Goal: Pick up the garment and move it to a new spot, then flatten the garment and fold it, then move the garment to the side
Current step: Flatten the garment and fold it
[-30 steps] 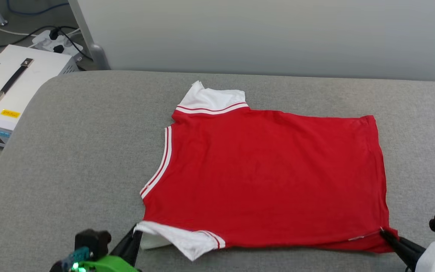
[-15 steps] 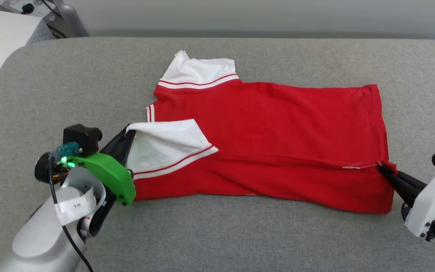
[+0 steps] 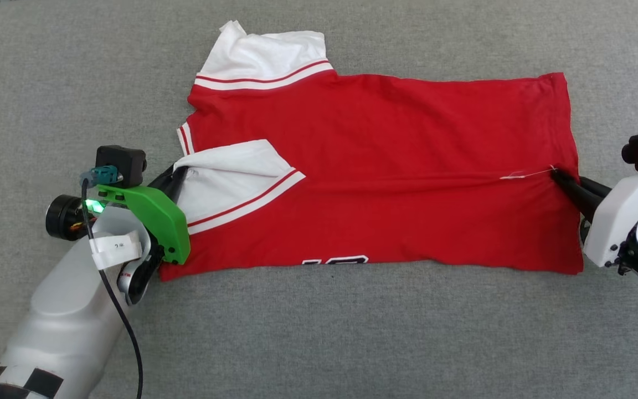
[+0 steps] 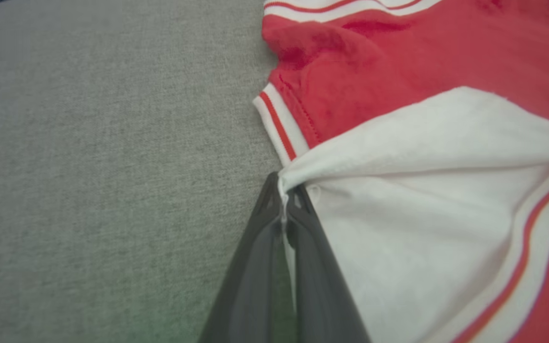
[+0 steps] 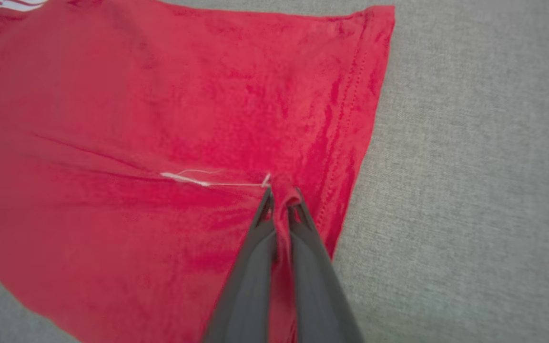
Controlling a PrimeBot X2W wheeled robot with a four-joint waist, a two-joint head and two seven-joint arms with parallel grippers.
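garment point(image 3: 385, 166) tight in both closed fingers point(image 3: 574, 188)

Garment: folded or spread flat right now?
Partly folded. The garment has its near part doubled over: white sleeve lies on red cloth, lettering peeks at the near crease, left gripper and right gripper pinch the turned-over edge.

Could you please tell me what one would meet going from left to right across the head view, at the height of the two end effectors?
grey surface → left end effector → folded-over white sleeve → red body of the garment → loose white thread → right end effector
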